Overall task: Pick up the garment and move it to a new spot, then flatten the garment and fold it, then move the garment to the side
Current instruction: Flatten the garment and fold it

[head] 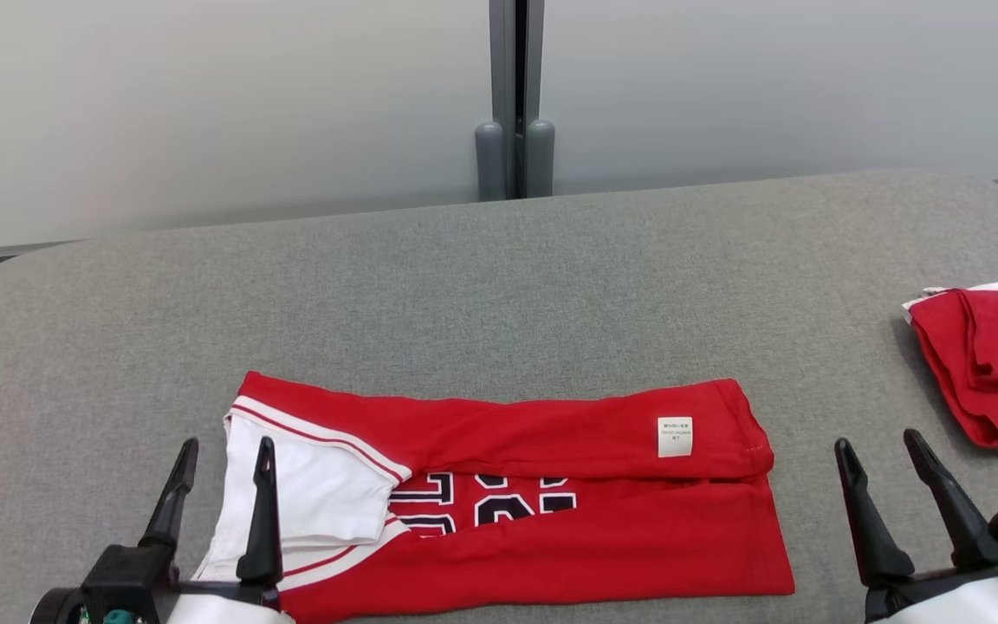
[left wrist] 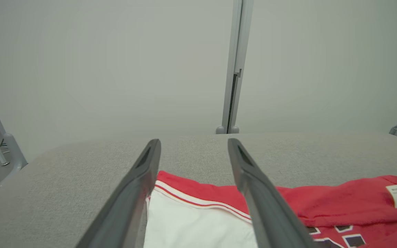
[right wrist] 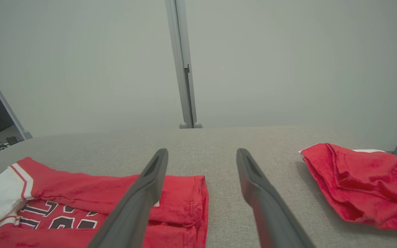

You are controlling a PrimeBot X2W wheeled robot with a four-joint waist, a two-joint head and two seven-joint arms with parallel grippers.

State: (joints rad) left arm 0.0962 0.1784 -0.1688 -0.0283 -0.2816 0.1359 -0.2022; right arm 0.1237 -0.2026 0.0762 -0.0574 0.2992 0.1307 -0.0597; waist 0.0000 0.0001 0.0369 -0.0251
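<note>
Both claws stand wide open and empty. The left gripper [head: 229,442] hovers with its fingers over the white-trimmed end of the red jersey [head: 551,529]. The right gripper [head: 876,438] sits just beside the hem end, over bare grey tabletop [head: 499,286].

The jersey lies near the front edge, about midway along it. Its far strip is laid over toward me, so the care label [head: 675,436] faces up and the dark lettering is half covered. I judge I'm mid-fold: one lengthwise fold is in, the crosswise one is not.

Its long axis runs side to side across the head view, with the white end (sleeve or neck, I can't tell) toward the robot's left and the hem toward its right.

Next I'd want the claws low on the two corners of one end, pinching all layers, to carry that end over the other. Another red garment [head: 993,373] lies well apart on the right.
</note>
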